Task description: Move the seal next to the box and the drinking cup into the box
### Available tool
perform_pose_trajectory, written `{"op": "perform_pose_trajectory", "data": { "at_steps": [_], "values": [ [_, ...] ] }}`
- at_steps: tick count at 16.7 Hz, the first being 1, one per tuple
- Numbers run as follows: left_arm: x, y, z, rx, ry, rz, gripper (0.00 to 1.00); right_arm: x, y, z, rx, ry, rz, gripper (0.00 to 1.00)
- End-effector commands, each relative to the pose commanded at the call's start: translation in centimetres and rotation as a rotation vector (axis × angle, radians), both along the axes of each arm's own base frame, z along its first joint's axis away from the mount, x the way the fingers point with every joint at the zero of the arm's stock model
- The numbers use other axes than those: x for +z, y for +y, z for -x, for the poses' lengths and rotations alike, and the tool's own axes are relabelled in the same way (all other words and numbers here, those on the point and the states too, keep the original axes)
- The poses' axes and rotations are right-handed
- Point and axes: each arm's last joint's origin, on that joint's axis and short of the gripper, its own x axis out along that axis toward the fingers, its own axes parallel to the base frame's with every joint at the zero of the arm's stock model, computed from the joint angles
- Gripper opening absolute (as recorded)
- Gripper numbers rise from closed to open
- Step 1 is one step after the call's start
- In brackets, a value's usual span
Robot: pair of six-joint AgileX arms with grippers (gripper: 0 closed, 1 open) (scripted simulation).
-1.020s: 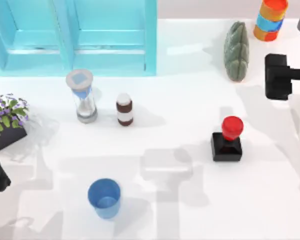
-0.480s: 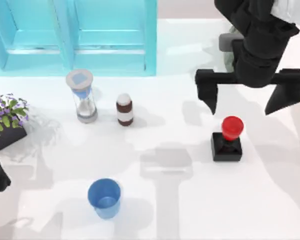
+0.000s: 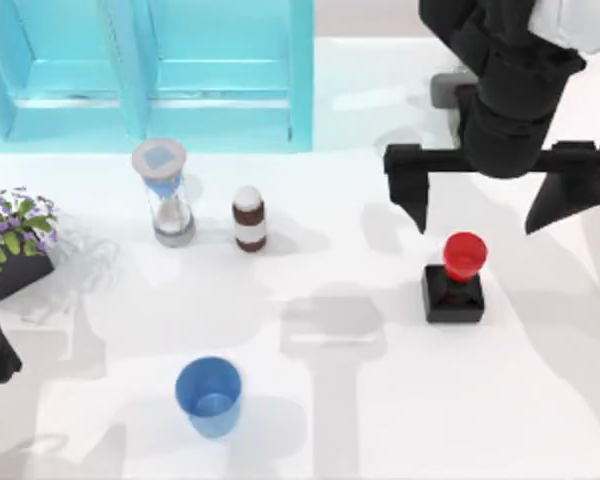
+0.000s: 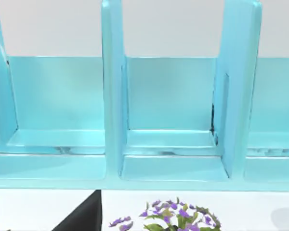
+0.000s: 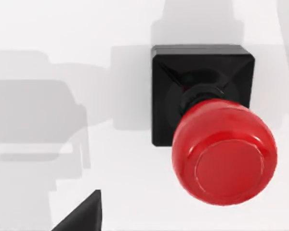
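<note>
- The seal (image 3: 454, 278), a glossy round red knob on a black square block, stands upright on the white table's right half.
- The right gripper (image 3: 492, 210) hangs just above and behind it, fingers spread wide, touching nothing.
- The drinking cup (image 3: 209, 396), plain blue and tapered, stands open-mouthed near the front, well left of the seal.
- The left arm is parked at the left edge; whether its gripper is open or closed cannot be told.

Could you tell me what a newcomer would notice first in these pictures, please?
Probably the right gripper, open wide, at the top view's right just beyond the seal with its red knob. Next, the big turquoise box along the far edge and the blue drinking cup alone near the front.
</note>
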Motion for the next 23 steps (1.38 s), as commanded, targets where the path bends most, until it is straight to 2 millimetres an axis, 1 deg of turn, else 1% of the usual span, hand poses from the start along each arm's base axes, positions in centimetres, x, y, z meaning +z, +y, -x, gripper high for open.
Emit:
{"op": "perform_pose_trajectory", "data": {
  "at_steps": [2,7,8,10,13,23],
  "values": [
    [0.0,0.0,0.0,0.0,0.0,0.0,1.0,-1.2,0.1,0.0,0.003,0.005,0.003,1.0],
    [0.0,0.0,0.0,0.0,0.0,0.0,1.0,-6.5,0.2,-0.1,0.003,-0.007,-0.003,1.0],
    [0.0,0.0,0.0,0.0,0.0,0.0,1.0,-7.3,0.2,0.0,0.003,-0.003,-0.001,1.0],
    [0.0,0.0,0.0,0.0,0.0,0.0,1.0,-7.9,0.2,0.1,0.003,0.001,0.001,1.0],
    [0.0,0.0,0.0,0.0,0.0,0.0,1.0,-7.9,0.2,0.1,0.003,0.001,0.001,1.0],
    [0.0,0.0,0.0,0.0,0.0,0.0,1.0,-7.9,0.2,0.1,0.003,0.001,0.001,0.25]
  ]
}}
